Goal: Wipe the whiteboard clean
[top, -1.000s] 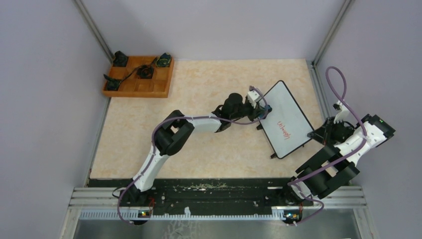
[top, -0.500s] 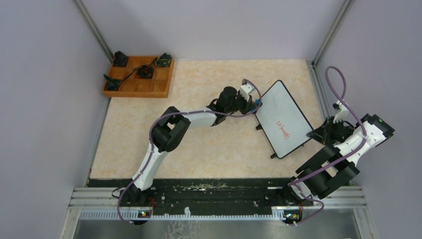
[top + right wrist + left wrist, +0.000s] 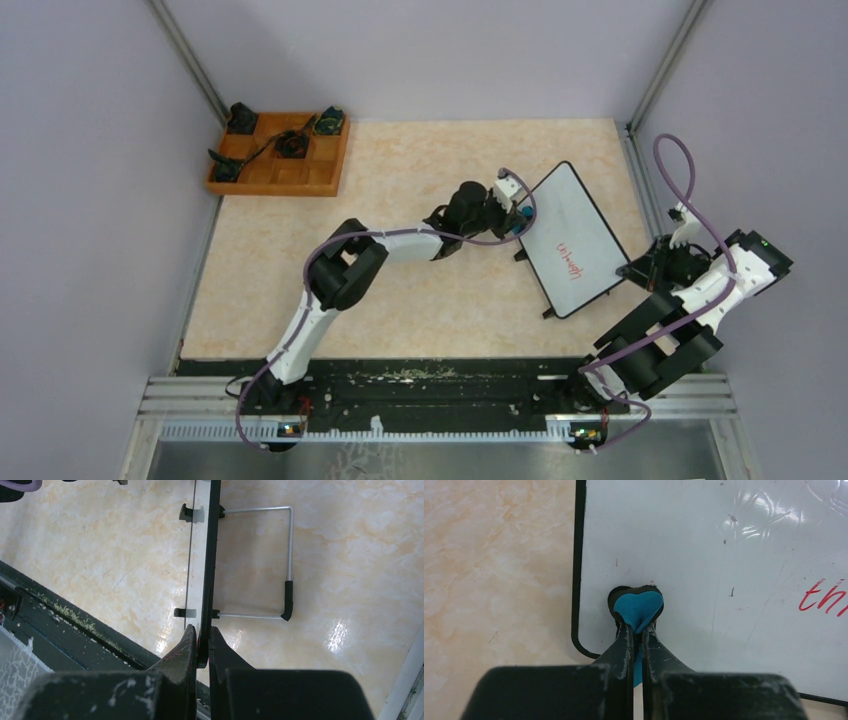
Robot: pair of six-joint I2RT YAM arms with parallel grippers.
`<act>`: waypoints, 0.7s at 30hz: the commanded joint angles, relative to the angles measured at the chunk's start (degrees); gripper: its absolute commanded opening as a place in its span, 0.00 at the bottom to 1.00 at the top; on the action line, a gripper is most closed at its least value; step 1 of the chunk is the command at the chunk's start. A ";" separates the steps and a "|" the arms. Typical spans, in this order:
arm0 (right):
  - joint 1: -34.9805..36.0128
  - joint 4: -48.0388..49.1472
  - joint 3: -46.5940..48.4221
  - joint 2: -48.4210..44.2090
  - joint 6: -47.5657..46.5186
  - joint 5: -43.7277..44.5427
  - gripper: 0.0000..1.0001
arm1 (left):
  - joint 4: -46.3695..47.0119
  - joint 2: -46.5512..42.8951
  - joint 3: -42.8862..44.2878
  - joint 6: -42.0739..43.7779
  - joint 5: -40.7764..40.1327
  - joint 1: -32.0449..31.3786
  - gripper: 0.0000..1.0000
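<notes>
My left gripper (image 3: 636,630) is squeezed tight on the blue eraser (image 3: 639,607), which I think touches the whiteboard (image 3: 704,555) near a corner. The whiteboard stands tilted on the right side of the table (image 3: 400,290). My right gripper (image 3: 200,635) pinches its edge tight.

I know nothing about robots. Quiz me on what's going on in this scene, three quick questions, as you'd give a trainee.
1. True or false: the whiteboard is already wiped clean.
2. What is the left gripper holding? A) a red marker B) a blue eraser C) nothing
3. In a few words: what is the right gripper doing?

Key
1. False: red writing shows on the board.
2. B: the jaws are shut on it, and it sits over the board near a corner.
3. It is clamped on the whiteboard's edge, probably to steady it.
</notes>
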 commanded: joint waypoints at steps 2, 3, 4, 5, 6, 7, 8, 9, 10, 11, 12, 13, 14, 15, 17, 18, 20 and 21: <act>1.57 -0.82 -2.32 -1.21 -6.65 6.45 0.00 | 0.92 -0.70 1.93 0.05 2.52 -3.47 0.00; 1.57 -0.82 -2.38 -1.35 -6.72 6.52 0.00 | 1.12 -0.85 1.81 -0.08 2.73 -3.64 0.00; 1.57 -0.83 -2.40 -1.48 -6.71 6.67 0.00 | 1.26 -1.06 1.69 -0.22 2.81 -3.82 0.00; 1.57 -0.83 -2.38 -1.57 -6.78 6.76 0.00 | 1.43 -1.39 1.50 -0.31 2.86 -4.00 0.00; 1.57 -0.84 -2.40 -1.67 -6.75 6.85 0.00 | 1.70 -1.71 1.22 -0.36 2.95 -4.20 0.00; 1.57 -0.84 -2.31 -1.81 -6.69 6.94 0.00 | 1.89 -2.08 0.92 -0.47 3.05 -4.41 0.00; 1.57 -0.84 -2.28 -1.86 -6.72 7.02 0.00 | 2.23 -2.48 0.50 -0.57 3.06 -4.57 0.00; 1.57 -0.84 -2.24 -1.93 -6.68 7.07 0.00 | 2.56 -2.88 0.01 -0.58 3.09 -4.72 0.00; 1.57 -0.82 -2.20 -1.95 -6.73 7.07 0.00 | 2.82 -3.32 -0.41 -0.74 3.08 -4.89 0.00; 1.57 -0.83 -2.13 -2.03 -6.63 7.14 0.00 | 2.90 -3.72 -0.66 -0.75 3.11 -5.07 0.00; 1.57 -0.84 -2.10 -2.04 -6.60 7.16 0.00 | 2.87 -3.99 -0.86 -0.82 3.31 -5.25 0.00; 1.57 -0.84 -1.98 -2.04 -6.53 7.21 0.00 | 2.81 -4.30 -1.00 -0.80 3.53 -5.40 0.00; 1.57 -0.84 -1.93 -2.08 -6.52 7.29 0.00 | 2.72 -4.59 -1.22 -0.71 3.44 -5.66 0.00; 1.57 -0.84 -1.89 -2.04 -6.47 7.38 0.00 | 2.70 -4.87 -1.35 -0.56 3.31 -5.84 0.00; 1.57 -0.84 -1.87 -2.12 -6.51 7.66 0.00 | 2.68 -5.28 -1.50 -0.61 3.36 -6.05 0.00; 1.57 -0.84 -1.90 -2.29 -6.49 7.87 0.00 | 2.63 -5.42 -1.55 -0.67 3.30 -6.14 0.00; 1.57 -0.84 -2.12 -2.66 -6.56 8.27 0.00 | 2.48 -5.60 -1.52 -0.67 3.34 -6.38 0.01; 1.57 -0.82 -2.21 -2.90 -6.65 8.49 0.00 | 2.33 -5.61 -1.43 -0.62 3.43 -6.47 0.01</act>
